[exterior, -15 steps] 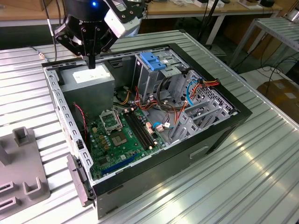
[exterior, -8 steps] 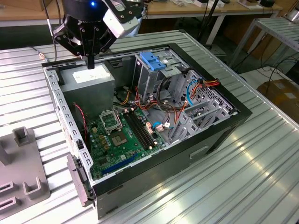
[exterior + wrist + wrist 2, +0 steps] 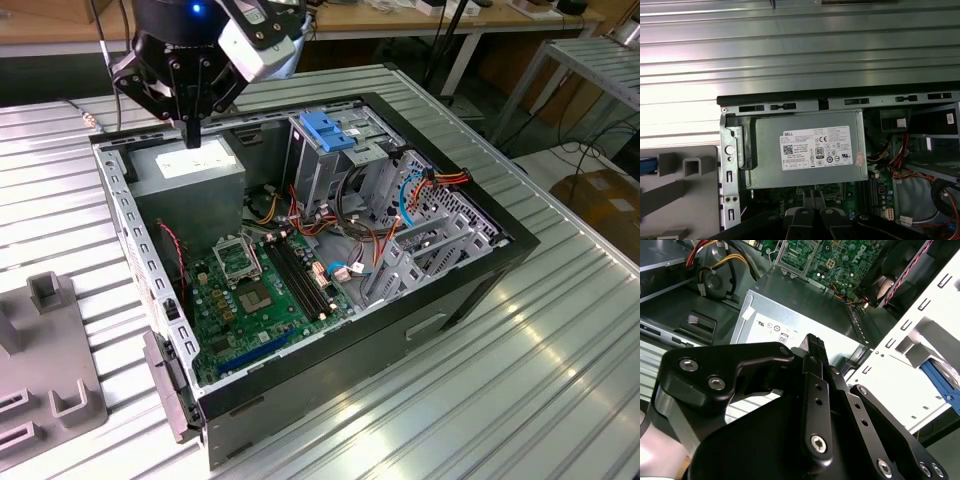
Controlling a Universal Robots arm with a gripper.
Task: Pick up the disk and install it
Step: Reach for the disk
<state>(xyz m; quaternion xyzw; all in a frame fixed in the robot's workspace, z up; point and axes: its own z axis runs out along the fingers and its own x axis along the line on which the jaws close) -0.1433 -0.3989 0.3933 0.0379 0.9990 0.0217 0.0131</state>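
**Claw shut and empty over the power supply; disk lies outside the case**

The black metal link-armed claw hangs fingertips-down inside the top corner of the open black desktop computer case. Its two fingers are pressed together and hold nothing. In the second wrist view the closed claw tapers to one narrow tip.

Directly beneath the claw sits the big grey metal power-supply box with a white printed label. The tip is close above the label, but I cannot tell whether it touches. In the first wrist view the same box lies just beyond the claw.

Lower in the case, below the power supply, is the flat green motherboard. Away from the claw, towards the exterior view's right, stands the tall bare-metal drive cage capped by a blue plastic bracket. Red, yellow and orange cables trail past it.

What shows of the disk is a bright blue plastic rail with a little grey surface beside it. It lies outside the case, past the pale perforated chassis wall, well apart from the claw. In the first wrist view a sliver of the same blue sits at the grey plastic holder block. That block rests on the ribbed metal table, beside the case on the exterior view's left.
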